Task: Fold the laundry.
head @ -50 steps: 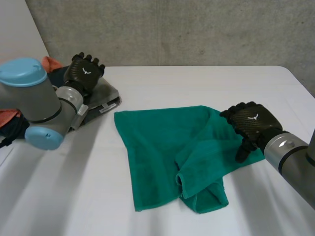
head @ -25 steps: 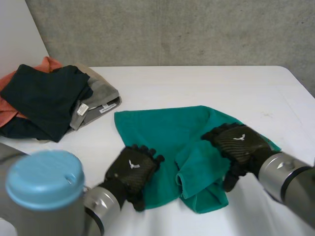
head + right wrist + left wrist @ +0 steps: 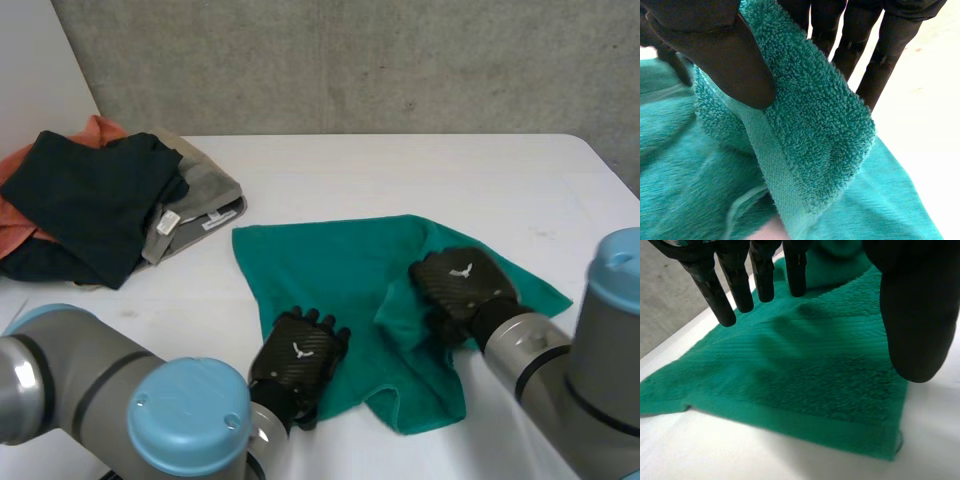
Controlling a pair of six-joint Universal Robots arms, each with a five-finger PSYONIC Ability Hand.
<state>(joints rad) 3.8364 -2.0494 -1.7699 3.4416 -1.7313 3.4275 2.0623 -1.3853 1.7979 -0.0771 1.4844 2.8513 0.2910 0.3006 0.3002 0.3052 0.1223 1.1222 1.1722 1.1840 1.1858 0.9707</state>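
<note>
A green towel [image 3: 330, 270] lies rumpled on the white table [image 3: 400, 170], with its right part folded over into a flap. My left hand [image 3: 300, 358] rests at the towel's near left edge. In the left wrist view the left hand [image 3: 912, 315] has straight fingers and a thumb spread over the towel [image 3: 815, 375] near a corner, gripping nothing. My right hand [image 3: 458, 283] sits on the flap at the towel's right. In the right wrist view the right hand [image 3: 705, 45] pinches a fold of the towel [image 3: 810, 130] between its thumb and fingers.
A pile of clothes [image 3: 100, 200] lies at the back left, dark cloth over orange, with a grey garment [image 3: 205, 195] at its right. A concrete wall stands behind the table. Bare table stretches behind and to the right of the towel.
My left arm swung from the clothes pile down to the towel's near left edge. My right hand slid left onto the flap and closed on a fold of it.
</note>
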